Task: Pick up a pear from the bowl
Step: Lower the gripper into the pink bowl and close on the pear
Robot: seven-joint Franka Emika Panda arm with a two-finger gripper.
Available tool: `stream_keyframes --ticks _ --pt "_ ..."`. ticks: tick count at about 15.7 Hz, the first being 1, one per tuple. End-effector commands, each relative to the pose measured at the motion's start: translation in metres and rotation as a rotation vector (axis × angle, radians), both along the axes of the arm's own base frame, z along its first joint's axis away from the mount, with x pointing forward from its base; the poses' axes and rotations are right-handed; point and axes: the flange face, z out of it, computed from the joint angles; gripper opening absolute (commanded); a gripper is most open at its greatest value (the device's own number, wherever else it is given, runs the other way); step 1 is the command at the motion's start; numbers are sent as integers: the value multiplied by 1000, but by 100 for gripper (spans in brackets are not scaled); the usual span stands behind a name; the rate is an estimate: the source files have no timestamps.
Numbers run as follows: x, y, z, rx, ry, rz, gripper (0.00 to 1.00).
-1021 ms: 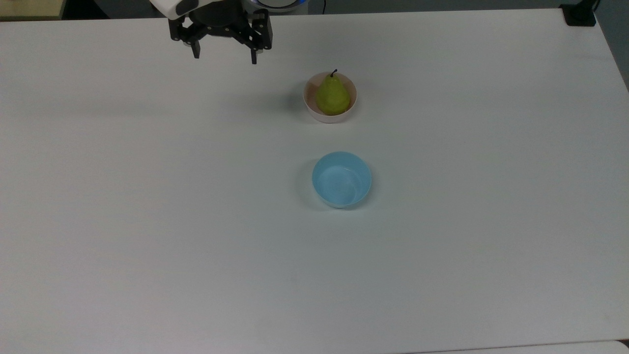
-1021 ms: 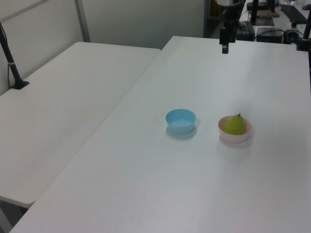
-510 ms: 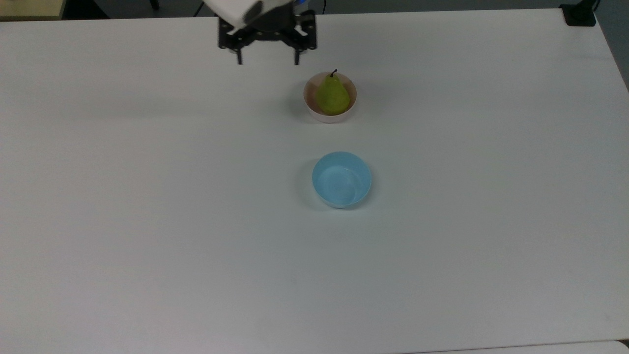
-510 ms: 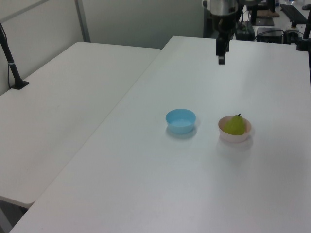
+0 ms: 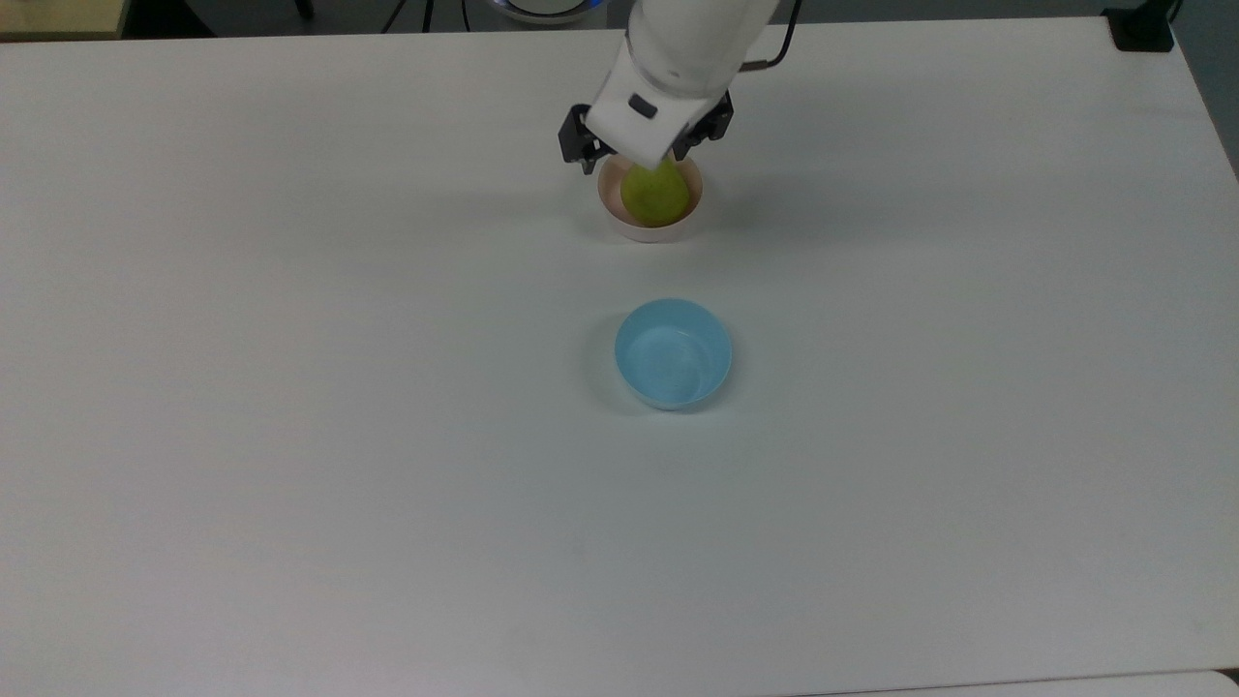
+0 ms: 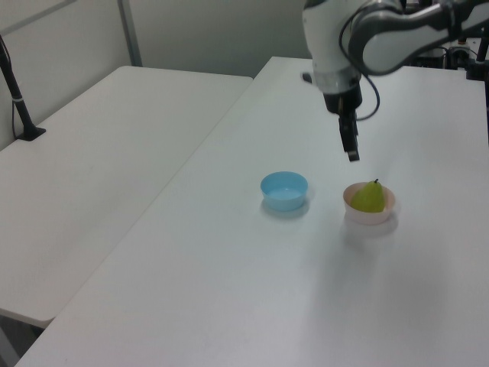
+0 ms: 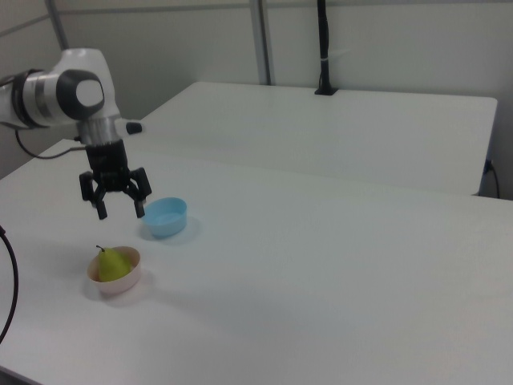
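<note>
On the white table, toward the top view's far edge, the arm reaches down so that its gripper hangs above the pink bowl, fingers spread apart and holding nothing. A blue bowl sits near the pink one, on the top view's near side, well apart from it. Inside the pink bowl stands the pear: yellow-green, wide and round at the bottom, narrow at the top, upright, with a short dark stem.
</note>
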Motion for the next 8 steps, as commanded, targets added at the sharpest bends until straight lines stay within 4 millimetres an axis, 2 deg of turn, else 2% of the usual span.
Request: stream_keyframes --ticks 1,8 --pt "-14 11 -25 -7 68 77 100" --pt "-19 42 -80 -62 147 127 98"
